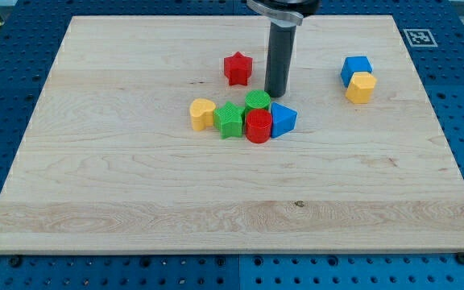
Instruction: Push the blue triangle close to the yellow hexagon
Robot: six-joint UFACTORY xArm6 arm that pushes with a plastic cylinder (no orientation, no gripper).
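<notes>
The blue triangle (283, 118) lies near the board's middle, touching a red cylinder (258, 126) on its left. The yellow hexagon (361, 87) sits at the view's upper right, touching a blue cube (356, 68) just above it. My tip (275, 94) stands just above the blue triangle in the view, slightly to its left, beside a green block (257, 101). The dark rod rises from there to the view's top edge.
A green star (229, 120) and a yellow heart (202, 113) continue the cluster to the left of the red cylinder. A red star (237, 68) stands alone above the cluster. The wooden board (135, 209) lies on a blue perforated table.
</notes>
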